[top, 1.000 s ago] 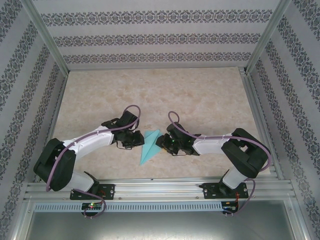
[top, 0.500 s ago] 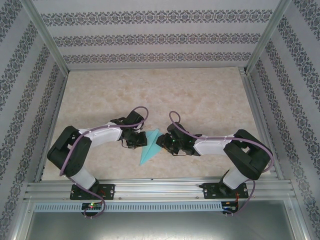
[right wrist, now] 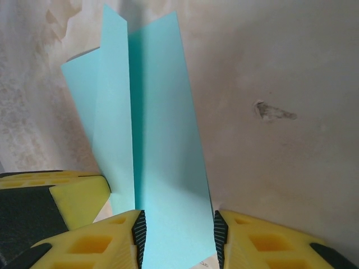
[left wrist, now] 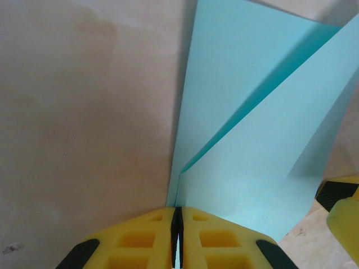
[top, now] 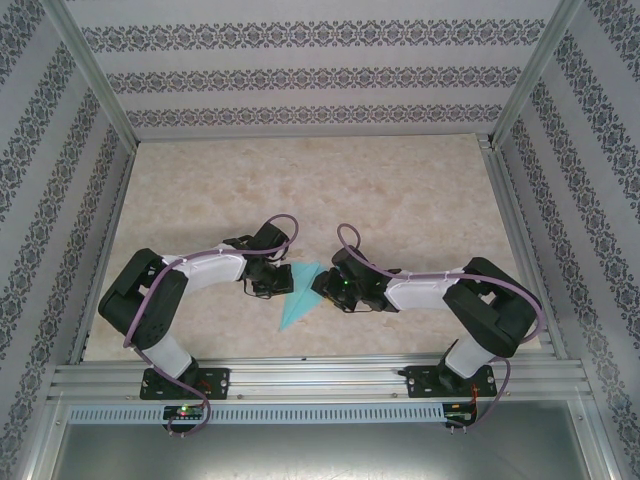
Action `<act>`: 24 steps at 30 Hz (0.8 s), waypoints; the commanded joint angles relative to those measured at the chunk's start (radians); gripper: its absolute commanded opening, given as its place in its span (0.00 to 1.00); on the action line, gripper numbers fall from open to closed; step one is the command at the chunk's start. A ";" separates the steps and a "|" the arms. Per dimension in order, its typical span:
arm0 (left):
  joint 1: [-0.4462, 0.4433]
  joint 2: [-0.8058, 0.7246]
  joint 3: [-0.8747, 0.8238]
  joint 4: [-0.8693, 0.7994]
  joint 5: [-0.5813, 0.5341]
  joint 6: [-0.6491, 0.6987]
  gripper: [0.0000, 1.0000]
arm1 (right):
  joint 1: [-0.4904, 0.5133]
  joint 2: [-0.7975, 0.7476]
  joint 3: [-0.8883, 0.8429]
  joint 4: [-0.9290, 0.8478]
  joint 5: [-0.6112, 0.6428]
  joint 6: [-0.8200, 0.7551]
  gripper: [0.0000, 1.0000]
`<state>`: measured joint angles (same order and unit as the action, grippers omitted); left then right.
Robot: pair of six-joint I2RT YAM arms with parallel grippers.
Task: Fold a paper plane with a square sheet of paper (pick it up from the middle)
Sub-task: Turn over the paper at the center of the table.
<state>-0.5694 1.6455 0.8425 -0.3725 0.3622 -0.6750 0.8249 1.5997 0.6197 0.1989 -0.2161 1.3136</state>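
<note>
Turquoise paper plane (top: 298, 296) lying on a beige marbled bench (top: 300, 180), close to the middle of the near edge, nose pointing toward that edge and a little left. Left gripper (left wrist: 177, 216) pinched fully closed on the plane's left fold, yellow fingers (left wrist: 140, 238) pressed together with paper in the slit. Right gripper (right wrist: 176, 224) partly open, straddling the right wing, both pads touching its edges; unclear whether actually gripped.
</note>
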 commanded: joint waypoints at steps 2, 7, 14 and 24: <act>-0.008 0.045 -0.020 0.012 -0.014 0.019 0.13 | 0.022 0.043 0.021 0.014 0.010 0.018 0.36; -0.007 0.048 -0.025 0.026 0.007 0.009 0.13 | 0.025 0.048 0.025 0.053 0.009 0.021 0.35; -0.007 0.056 -0.028 0.029 0.021 0.002 0.13 | 0.023 0.066 0.046 0.076 -0.001 0.019 0.35; -0.008 0.048 -0.024 0.033 0.069 0.003 0.12 | 0.011 0.021 0.046 0.096 0.009 -0.023 0.38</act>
<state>-0.5694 1.6573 0.8421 -0.3363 0.4046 -0.6762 0.8276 1.6100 0.6331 0.1913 -0.2104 1.3228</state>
